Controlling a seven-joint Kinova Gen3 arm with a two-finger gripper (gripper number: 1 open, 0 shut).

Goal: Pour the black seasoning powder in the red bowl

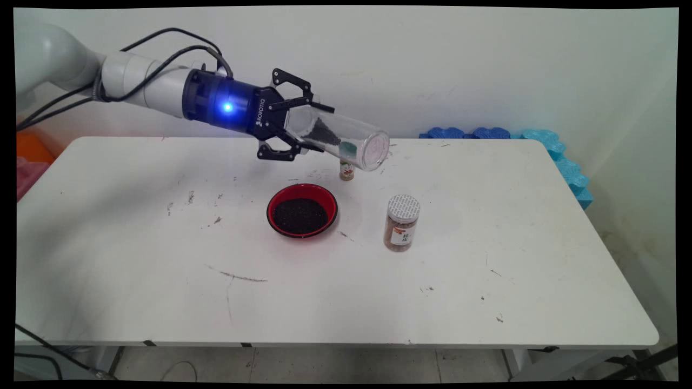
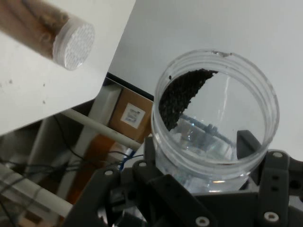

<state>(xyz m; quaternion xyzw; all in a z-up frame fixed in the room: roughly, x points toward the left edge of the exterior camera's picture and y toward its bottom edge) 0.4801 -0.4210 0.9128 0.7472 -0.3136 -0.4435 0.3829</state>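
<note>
The gripper (image 1: 321, 128) has its 2 fingers clamped on a clear jar (image 1: 346, 138), one on the upper side and one on the lower, close to the jar's mouth. The jar hangs in the air over the far middle of the tabletop (image 1: 135, 259), touching nothing below it. It lies nearly on its side, with the free end sloping a little down toward the tabletop's right edge.

A small wedge of dark grains (image 1: 324, 132) sits inside near the gripped end; most of the jar looks empty. The hand view shows the same thing: the jar (image 2: 215, 118) fills the space between the fingers (image 2: 246, 146), with the grains (image 2: 182, 97) banked against 1 side of its wall.

The arm reaches in from the far left corner, stretched almost level, with the wrist pitched slightly down.

Below the jar and nearer the front edge stands a red bowl (image 1: 301, 210) holding dark grains. It is apart from the jar, not directly under its free end. A small bottle (image 1: 346, 172) stands just beyond the bowl, under that free end. A spice jar (image 1: 401, 222) with a white lid stands to the bowl's right, near it but not touching it.
</note>
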